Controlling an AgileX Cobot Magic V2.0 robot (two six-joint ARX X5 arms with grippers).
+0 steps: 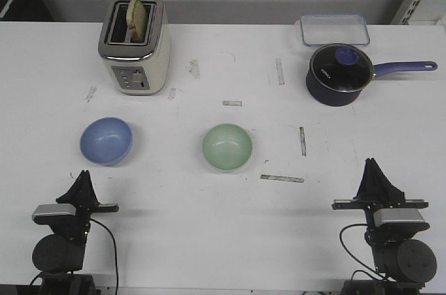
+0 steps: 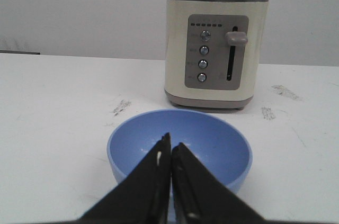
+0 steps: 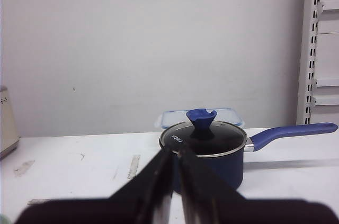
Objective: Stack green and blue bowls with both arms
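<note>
The blue bowl [image 1: 106, 141] sits on the white table at the left; the left wrist view shows it [image 2: 212, 139] just beyond my fingertips. The pale green bowl [image 1: 227, 147] sits near the table's middle, apart from the blue one. My left gripper [image 1: 83, 178] is shut and empty, at the near left edge, just short of the blue bowl. In its wrist view the left gripper [image 2: 170, 144] points at the bowl. My right gripper [image 1: 371, 167] is shut and empty at the near right edge. In the right wrist view it [image 3: 176, 151] points toward the saucepan.
A cream toaster [image 1: 134, 44] with bread in one slot stands at the back left. A dark navy saucepan [image 1: 339, 74] with a lid and a long handle sits at the back right, a clear plastic container [image 1: 334, 29] behind it. Tape marks dot the table.
</note>
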